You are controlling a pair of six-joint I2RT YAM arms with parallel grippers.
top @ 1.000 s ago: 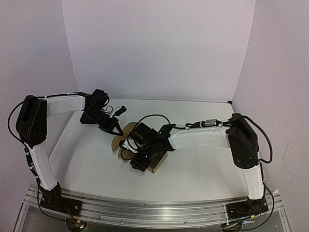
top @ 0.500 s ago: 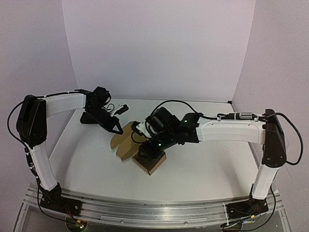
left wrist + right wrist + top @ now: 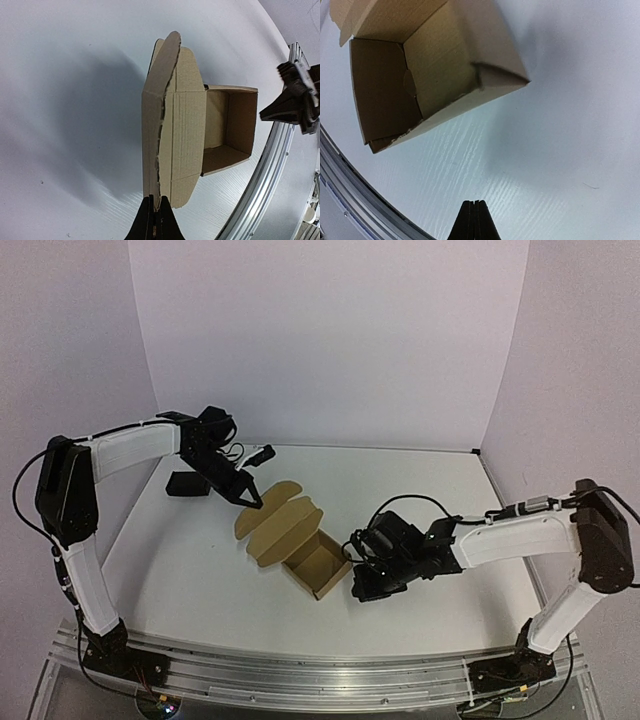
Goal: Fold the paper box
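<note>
Slippage is worrying me: the paper box (image 3: 300, 545) is sitting open on the tabletop (image 3: 200, 560), left claw (image 3: 154, 205) closed against its lid edge, right claw (image 3: 474, 205) closed empty beside it, nothing bracing it.

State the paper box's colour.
The paper box is plain brown, clearest in the left wrist view.

One paper box (image 3: 288, 528) and one black block (image 3: 187, 484).

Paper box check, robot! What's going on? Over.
Left gripper shut, tip at paper box flap. Right gripper shut, empty, alongside. Box top open. Nothing blocking.
</note>
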